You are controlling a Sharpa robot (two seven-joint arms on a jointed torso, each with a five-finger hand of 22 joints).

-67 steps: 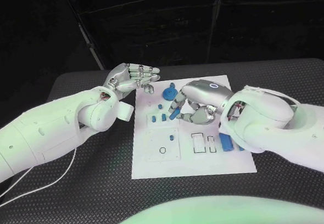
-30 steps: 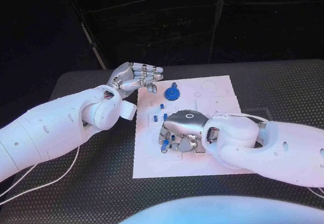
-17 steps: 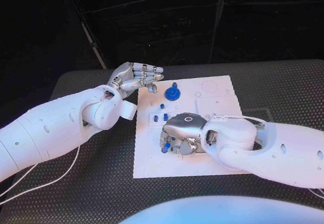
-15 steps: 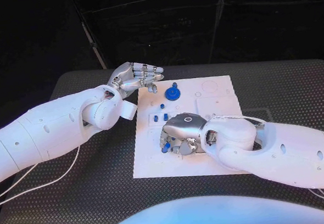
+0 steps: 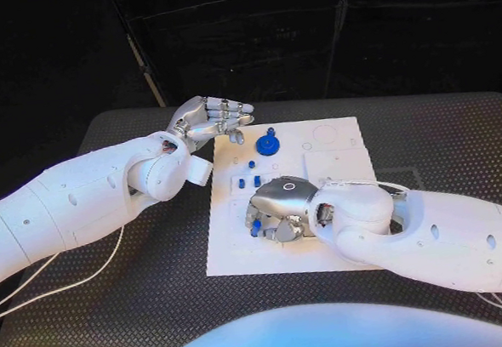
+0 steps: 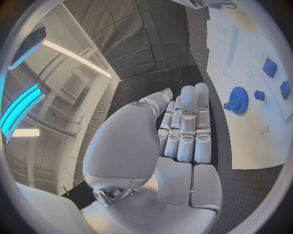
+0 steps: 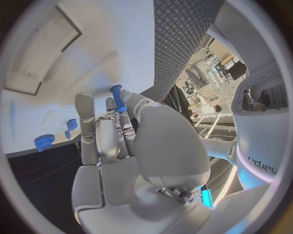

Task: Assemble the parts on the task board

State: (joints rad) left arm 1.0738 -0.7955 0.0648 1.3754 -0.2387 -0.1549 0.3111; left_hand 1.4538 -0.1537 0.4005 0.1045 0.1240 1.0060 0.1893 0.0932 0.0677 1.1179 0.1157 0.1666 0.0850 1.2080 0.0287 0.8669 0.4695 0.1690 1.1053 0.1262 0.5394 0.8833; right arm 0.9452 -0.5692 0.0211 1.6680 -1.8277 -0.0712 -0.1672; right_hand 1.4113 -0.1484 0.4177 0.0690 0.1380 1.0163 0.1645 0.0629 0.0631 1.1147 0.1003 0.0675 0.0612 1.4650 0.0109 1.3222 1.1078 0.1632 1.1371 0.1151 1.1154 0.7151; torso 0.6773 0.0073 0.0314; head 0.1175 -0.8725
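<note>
The white task board (image 5: 336, 141) lies in the middle of the black table. My right hand (image 5: 278, 211) hovers low over its near left part and pinches a small blue peg (image 5: 255, 231); the right wrist view shows that peg (image 7: 117, 97) sticking out between the fingertips above the board (image 7: 92, 48). A blue gear (image 5: 269, 145) stands at the board's far end, with small blue parts (image 5: 247, 181) just nearer. My left hand (image 5: 208, 120) hangs beside the board's far left corner, fingers nearly straight, holding nothing. The left wrist view shows those fingers (image 6: 183, 131) extended, the gear (image 6: 237, 100) beyond them.
Rectangular recesses (image 7: 43, 53) are cut into the board close to the right hand. My right forearm (image 5: 443, 231) covers the board's near right part. Black ribbed table mat (image 5: 470, 138) lies around the board, and white cables (image 5: 55, 287) trail under my left arm.
My right hand has carried the blue peg from the board's far part to its near left, then crept slightly further left. The left hand has stayed put.
</note>
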